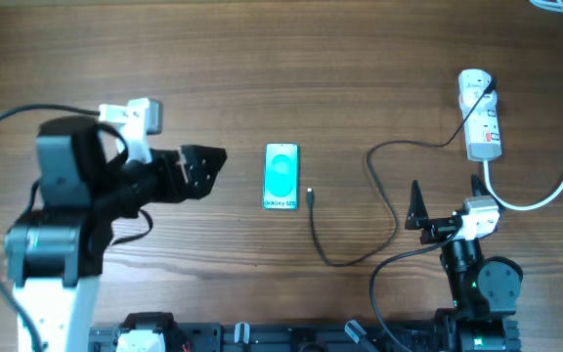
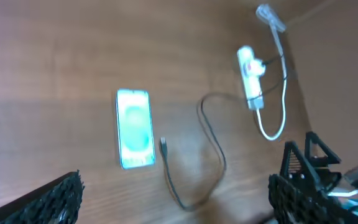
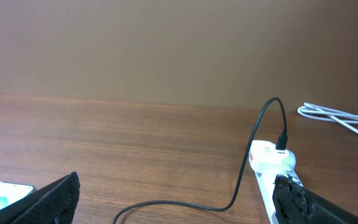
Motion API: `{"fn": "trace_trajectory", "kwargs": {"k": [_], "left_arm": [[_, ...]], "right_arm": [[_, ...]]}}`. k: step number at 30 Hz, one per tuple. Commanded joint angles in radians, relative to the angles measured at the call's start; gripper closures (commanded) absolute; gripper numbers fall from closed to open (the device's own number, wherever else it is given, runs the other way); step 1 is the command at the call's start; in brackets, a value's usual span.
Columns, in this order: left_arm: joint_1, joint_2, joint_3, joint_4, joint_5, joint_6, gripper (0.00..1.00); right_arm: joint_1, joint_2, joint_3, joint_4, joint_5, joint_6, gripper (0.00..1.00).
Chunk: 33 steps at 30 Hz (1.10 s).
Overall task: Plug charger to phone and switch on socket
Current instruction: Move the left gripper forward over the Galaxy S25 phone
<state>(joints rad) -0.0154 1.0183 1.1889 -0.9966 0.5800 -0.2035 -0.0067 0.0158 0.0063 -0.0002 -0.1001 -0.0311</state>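
- Charger [image 1: 313, 223] lies loose on the tabletop [image 1: 164, 59], in nobody's grip, snaking from the socket [image 1: 480, 115] back across in front of the right end effector [image 1: 446, 199]
- Its connector tip [image 1: 310, 197] rests just beside the phone [image 1: 281, 177], on the side away from the left end effector [image 1: 211, 172] and not touching it
- The phone sits screen up straight ahead of the left end effector, near it but apart
- Both end effectors hang with fingers spread wide and nothing between them
- The socket lies ahead of the right end effector, a little to its right, untouched
- To my eye the job is at its very first step, the reach for the phone
- Next would want a pinch close behind the tip, then lining it up with the phone's short edge while the phone is kept from sliding; the switch comes after
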Motion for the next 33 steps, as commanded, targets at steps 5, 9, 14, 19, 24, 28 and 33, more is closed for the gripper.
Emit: {"fn": "trace_trajectory", "kwargs": {"k": [5,9,14,19,24,28,33], "left_arm": [[-0.151,0.181,0.105,-0.169,-0.14,-0.129,0.0],[-0.264,0.35,0.287,-0.319,-0.262,-0.153,0.0],[-0.378,0.602,0.573,-0.521,-0.475,-0.246,0.0],[-0.448,0.803,0.688,-0.52,-0.492,-0.25,0.0],[-0.477,0.924,0.687,-0.469,-0.493,-0.25,0.0],[-0.481,0.996,0.687,-0.442,-0.496,-0.249,0.0],[-0.482,1.067,0.687,-0.429,-0.496,-0.249,0.0]], "right_arm": [[-0.004,-0.006,-0.001,0.003,0.006,0.008,0.0],[-0.004,-0.006,-0.001,0.003,0.006,0.008,0.0],[-0.004,-0.006,-0.001,0.003,0.006,0.008,0.0],[-0.004,-0.006,-0.001,0.003,0.006,0.008,0.0],[-0.004,-0.006,-0.001,0.003,0.006,0.008,0.0],[-0.004,-0.005,-0.001,0.003,0.006,0.008,0.0],[-0.004,-0.006,-0.001,0.003,0.006,0.008,0.0]]}}
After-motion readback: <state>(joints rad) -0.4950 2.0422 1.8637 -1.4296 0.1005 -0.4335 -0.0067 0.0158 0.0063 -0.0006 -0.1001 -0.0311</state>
